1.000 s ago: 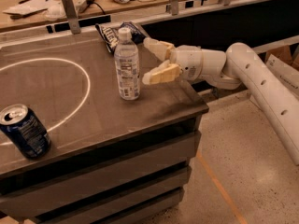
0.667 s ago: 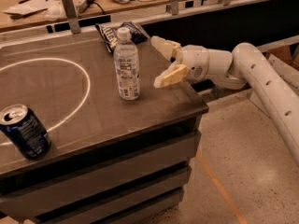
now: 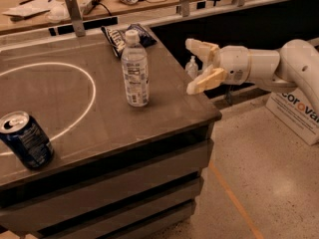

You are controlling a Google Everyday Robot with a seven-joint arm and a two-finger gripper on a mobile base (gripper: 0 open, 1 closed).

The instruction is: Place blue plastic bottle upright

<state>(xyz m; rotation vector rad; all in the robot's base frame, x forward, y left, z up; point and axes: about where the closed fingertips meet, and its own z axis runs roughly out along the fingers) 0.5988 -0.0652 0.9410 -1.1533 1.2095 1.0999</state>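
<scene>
Blue plastic bottle (image 3: 135, 68) is standing upright, cap pointing up, just ahead of the gripper (image 3: 195, 66), which is hovering spread wide and empty over the table (image 3: 164, 118) edge.

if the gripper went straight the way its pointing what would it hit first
Probably the blue plastic bottle, upright on the table. The open gripper, just beyond the table's edge, points at it with nothing between, though depth is unclear.

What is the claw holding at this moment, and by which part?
Nothing. The claw is open and empty near the right edge of the table, apart from the blue plastic bottle, which stands upright.
</scene>
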